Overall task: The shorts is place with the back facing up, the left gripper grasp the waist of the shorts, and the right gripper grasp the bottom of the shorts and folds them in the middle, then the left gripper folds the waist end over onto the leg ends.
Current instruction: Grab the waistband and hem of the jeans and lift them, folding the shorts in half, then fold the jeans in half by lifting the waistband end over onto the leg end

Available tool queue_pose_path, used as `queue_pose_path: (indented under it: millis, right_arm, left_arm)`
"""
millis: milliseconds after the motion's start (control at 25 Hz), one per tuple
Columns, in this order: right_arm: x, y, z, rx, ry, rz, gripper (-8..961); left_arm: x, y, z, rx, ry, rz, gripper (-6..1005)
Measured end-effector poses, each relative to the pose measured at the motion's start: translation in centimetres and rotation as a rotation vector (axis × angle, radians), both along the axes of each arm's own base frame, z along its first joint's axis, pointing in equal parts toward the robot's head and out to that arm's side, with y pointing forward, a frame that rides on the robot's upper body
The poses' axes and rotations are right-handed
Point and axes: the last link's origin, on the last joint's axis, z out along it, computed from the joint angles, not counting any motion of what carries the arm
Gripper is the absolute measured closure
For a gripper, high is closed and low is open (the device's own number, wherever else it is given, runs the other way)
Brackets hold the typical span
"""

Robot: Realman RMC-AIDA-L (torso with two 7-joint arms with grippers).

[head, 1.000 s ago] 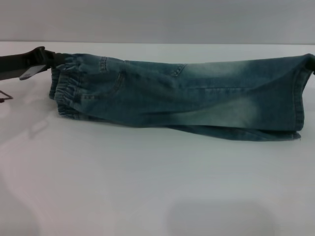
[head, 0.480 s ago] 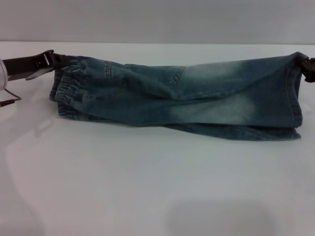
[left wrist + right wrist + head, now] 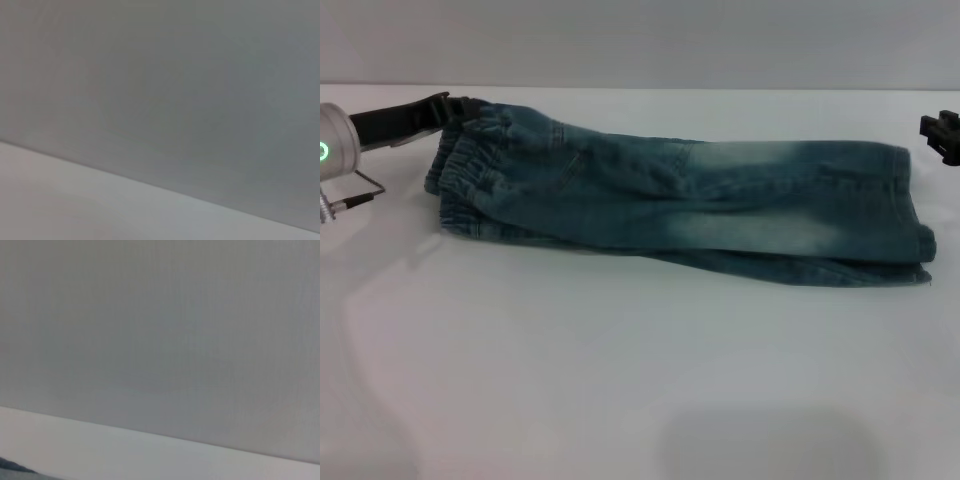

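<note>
The shorts (image 3: 700, 200) lie folded lengthwise on the white table, a long blue-green denim strip. The gathered elastic waist (image 3: 465, 175) is at the left end and the straight leg hems (image 3: 920, 215) are at the right end. My left gripper (image 3: 461, 104) reaches in from the left and is shut on the top corner of the waist, its wrist ring lit green. My right gripper (image 3: 938, 136) shows only its black tip at the right edge, open and a little apart from the hems. The wrist views show neither arm's fingers.
The white table (image 3: 620, 380) stretches wide in front of the shorts, with a grey wall (image 3: 640, 40) behind it. A thin cable (image 3: 360, 195) hangs by the left wrist. A sliver of denim (image 3: 10, 467) sits in a corner of the right wrist view.
The right gripper has let go of the leg hems and drawn back to the right. The hem end has dropped flat onto the table. The left arm has shifted right.
</note>
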Motion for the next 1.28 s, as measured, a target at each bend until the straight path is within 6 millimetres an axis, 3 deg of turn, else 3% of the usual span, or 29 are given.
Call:
queue_pose_path:
  millis: [160, 560, 920, 1280]
  right_arm:
    - [0.1, 0.0, -0.3, -0.002, 0.002, -0.011, 757]
    - [0.4, -0.5, -0.7, -0.003, 0.012, -0.023, 547]
    - [1.0, -1.2, 0.7, 0.119, 0.075, -0.002, 554]
    - [0.9, -1.2, 0.7, 0.121, 0.072, 0.008, 553]
  left_arm:
    - [0.5, 0.6, -0.7, 0.030, 0.014, -0.045, 902]
    - [0.5, 1.1, -0.9, 0.057, 0.051, -0.053, 625]
    - [-1.1, -0.5, -0.7, 0.037, 0.047, -0.068, 286]
    - [-3.6, -2.8, 0.0, 0.027, 0.162, -0.168, 271]
